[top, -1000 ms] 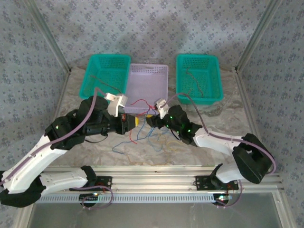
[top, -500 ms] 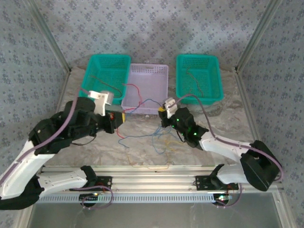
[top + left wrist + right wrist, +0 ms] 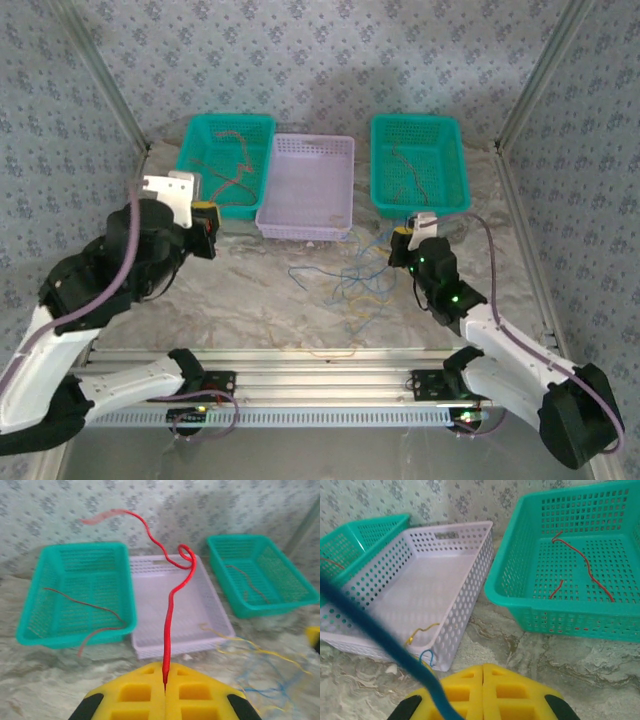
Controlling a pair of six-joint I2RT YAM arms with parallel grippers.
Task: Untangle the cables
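- Currently you are at the sorting step: your left gripper (image 3: pixel 165 675) has its jaws pressed shut on one red cable (image 3: pixel 169 620), which rises free and curling above them, clear of the rest.
- Your right gripper (image 3: pixel 483 672) shows its jaws closed together; a blue cable (image 3: pixel 380 635) crosses in front of them, and I cannot tell whether it is pinched.
- Other cables, blue and yellow, lie as a loose tangle (image 3: pixel 355 285) on the worktop (image 3: pixel 250 300), just in front of the lilac basket (image 3: pixel 300 225).
- Judgement: the red cable appears freed. The next move calls for carrying it over the left teal basket (image 3: pixel 60 637), where reddish strands (image 3: pixel 85 605) lie, and opening only once its limp tail hangs inside the rim.
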